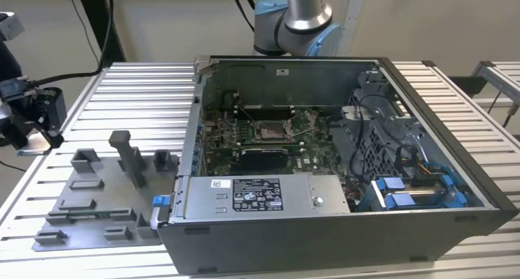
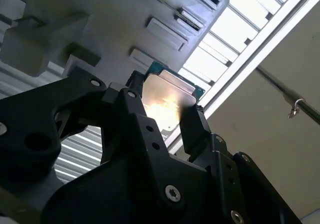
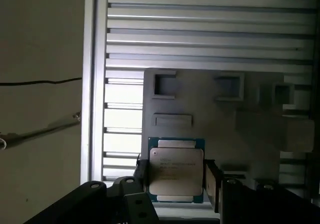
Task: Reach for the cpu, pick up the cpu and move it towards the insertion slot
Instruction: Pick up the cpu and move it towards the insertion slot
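Black gripper (image 3: 176, 173) up close, fingers (image 3: 212, 184) pinching the cpu (image 3: 175, 156) squarely between them, grey fixture plate (image 3: 250, 109) beyond.

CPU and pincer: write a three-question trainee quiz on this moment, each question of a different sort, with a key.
1. True or false: the pincer is shut on the cpu.
2. The insertion slot sits: A inside the open computer case; B outside it; C under it.
3. Fill in: in the exterior view, the pincer is off to the case's ____ side.
Key: 1 true; 2 A; 3 left (the exterior view's left).
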`<state>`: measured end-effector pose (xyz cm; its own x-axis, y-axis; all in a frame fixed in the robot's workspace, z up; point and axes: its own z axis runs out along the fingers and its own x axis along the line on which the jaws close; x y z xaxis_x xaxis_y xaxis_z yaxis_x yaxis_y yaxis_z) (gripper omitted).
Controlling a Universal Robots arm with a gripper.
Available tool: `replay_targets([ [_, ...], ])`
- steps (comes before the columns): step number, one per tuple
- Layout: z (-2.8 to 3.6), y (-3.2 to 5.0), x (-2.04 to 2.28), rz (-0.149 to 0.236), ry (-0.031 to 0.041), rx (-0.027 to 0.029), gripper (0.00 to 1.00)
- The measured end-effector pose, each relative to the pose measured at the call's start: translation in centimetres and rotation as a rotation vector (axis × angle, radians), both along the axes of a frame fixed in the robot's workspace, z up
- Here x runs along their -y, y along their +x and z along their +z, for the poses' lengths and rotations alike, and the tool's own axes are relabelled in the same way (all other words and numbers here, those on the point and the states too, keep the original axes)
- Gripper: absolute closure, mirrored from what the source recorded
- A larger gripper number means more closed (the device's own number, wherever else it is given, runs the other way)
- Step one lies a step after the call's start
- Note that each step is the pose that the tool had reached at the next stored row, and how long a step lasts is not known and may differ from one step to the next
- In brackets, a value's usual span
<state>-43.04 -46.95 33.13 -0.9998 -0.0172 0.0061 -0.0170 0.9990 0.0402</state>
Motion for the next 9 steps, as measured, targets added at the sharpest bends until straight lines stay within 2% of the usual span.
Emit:
replay_targets([
  [9,2.8,0.0,-0.01,0.0,-0.0002,0.0,1.0],
])
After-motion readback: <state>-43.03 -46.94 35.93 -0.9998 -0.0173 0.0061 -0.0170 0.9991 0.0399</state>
